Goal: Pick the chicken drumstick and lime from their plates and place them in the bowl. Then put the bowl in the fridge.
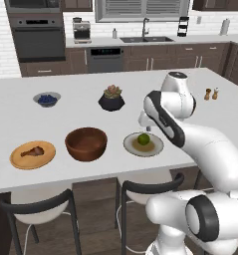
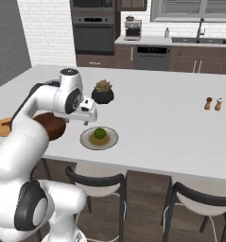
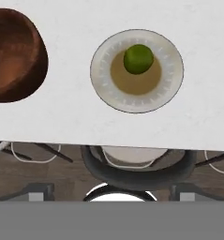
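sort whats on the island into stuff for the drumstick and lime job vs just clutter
For the job: chicken drumstick on the wood plate; lime on the grey plate; wooden bowl.

Just lying about: berry bowl, succulent pot, salt and pepper shakers.

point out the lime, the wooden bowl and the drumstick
lime [image 3: 138, 58], hand view, middle of the fruit
wooden bowl [image 1: 86, 143], left base view, inner hollow
chicken drumstick [image 1: 33, 151], left base view, thick meaty end

We see a black succulent pot [image 1: 111, 102], a small berry bowl [image 1: 46, 99] and two shakers [image 1: 211, 93] on the counter [image 1: 21, 84]
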Tool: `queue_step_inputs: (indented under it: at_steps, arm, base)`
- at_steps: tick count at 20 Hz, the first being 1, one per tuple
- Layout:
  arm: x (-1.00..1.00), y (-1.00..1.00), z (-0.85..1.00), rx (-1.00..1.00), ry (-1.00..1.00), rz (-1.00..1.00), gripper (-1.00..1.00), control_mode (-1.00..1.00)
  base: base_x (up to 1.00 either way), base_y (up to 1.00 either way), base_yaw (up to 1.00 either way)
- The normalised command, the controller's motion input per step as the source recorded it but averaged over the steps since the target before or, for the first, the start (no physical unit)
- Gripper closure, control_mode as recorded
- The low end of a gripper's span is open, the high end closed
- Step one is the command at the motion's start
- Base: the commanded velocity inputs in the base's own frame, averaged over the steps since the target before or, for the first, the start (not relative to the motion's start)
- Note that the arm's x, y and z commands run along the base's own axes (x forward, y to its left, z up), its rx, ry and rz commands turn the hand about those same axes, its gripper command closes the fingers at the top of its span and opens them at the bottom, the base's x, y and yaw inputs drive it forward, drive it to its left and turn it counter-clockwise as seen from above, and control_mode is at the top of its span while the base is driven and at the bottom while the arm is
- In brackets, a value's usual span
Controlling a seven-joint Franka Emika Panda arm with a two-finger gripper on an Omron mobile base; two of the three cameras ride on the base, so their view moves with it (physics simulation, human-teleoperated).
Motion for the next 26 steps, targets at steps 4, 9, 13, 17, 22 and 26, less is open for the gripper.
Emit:
queue_step_inputs:
  at_steps: [4, 9, 13, 17, 22, 26]
  arm:
    - [0.84, 0.00, -0.66, 0.00, 0.04, 0.00, -1.00, -1.00]
    - [0.94, -0.19, -0.36, 0.00, 0.02, 0.00, -1.00, -1.00]
    - [0.71, -0.34, -0.25, 0.00, 0.03, 0.00, -1.00, -1.00]
    - [0.55, -0.06, -0.43, 0.00, 0.05, 0.00, -1.00, -1.00]
    - [0.44, 0.00, -0.43, 0.00, 0.05, 0.00, -1.00, -1.00]
    - [0.46, 0.00, -0.37, 0.00, 0.03, 0.00, -1.00, -1.00]
  base:
    - [0.00, 0.00, 0.00]
    - [0.00, 0.00, 0.00]
    - [0.00, 0.00, 0.00]
    - [0.00, 0.00, 0.00]
    - [0.00, 0.00, 0.00]
    - [0.00, 0.00, 0.00]
